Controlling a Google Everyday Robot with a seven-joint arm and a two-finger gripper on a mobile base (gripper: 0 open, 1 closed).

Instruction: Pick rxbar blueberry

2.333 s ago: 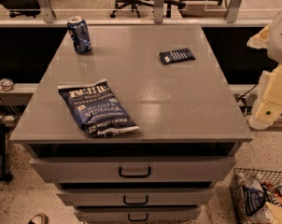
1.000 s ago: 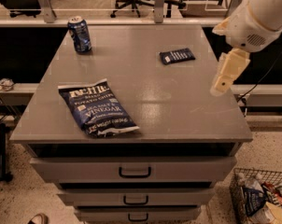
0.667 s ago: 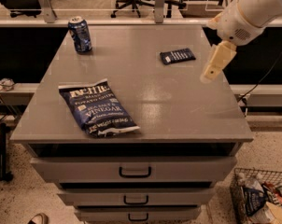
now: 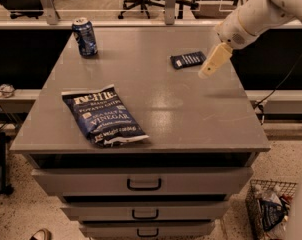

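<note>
The rxbar blueberry [image 4: 188, 59] is seen lying flat on the far right part of a grey cabinet top [image 4: 191, 114], well apart from a blue soda can [image 4: 85, 36] standing at the far left corner. A large dark-blue chip bag [image 4: 103, 115] is laid near the front left edge. The gripper [image 4: 207, 70] is held just beside the bar, on its right, angled down toward the surface at the end of a white arm [image 4: 261, 11]. Nothing is seen held in it, and it is fully open. Three drawers [image 4: 143, 181] are shown below the top, and a wire basket [image 4: 268, 209] is set on the floor at lower right.
</note>
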